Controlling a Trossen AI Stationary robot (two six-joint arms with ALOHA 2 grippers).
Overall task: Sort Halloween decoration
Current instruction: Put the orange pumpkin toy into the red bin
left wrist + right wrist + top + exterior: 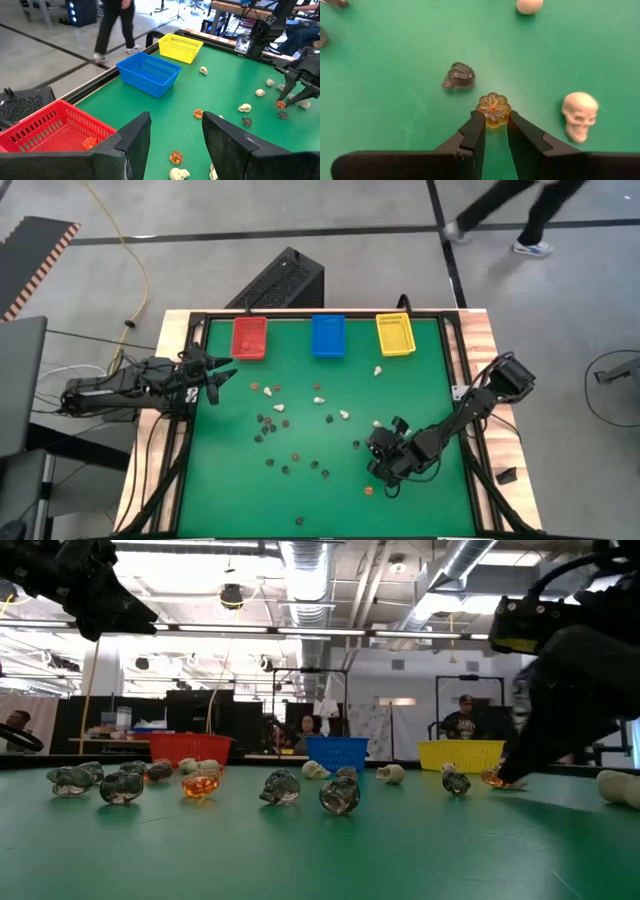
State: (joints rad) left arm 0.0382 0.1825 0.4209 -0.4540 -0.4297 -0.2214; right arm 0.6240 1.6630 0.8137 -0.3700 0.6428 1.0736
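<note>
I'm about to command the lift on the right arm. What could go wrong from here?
The right end effector pinches only the near edge of the orange pumpkin trinket, so it could squirt out. The black trinket and cream skull lie close by and might get knocked. The red bin is far across the table.

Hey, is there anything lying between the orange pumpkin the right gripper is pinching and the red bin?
Yes. The right gripper pinches the orange pumpkin; scattered trinkets lie between it and the red bin.
</note>
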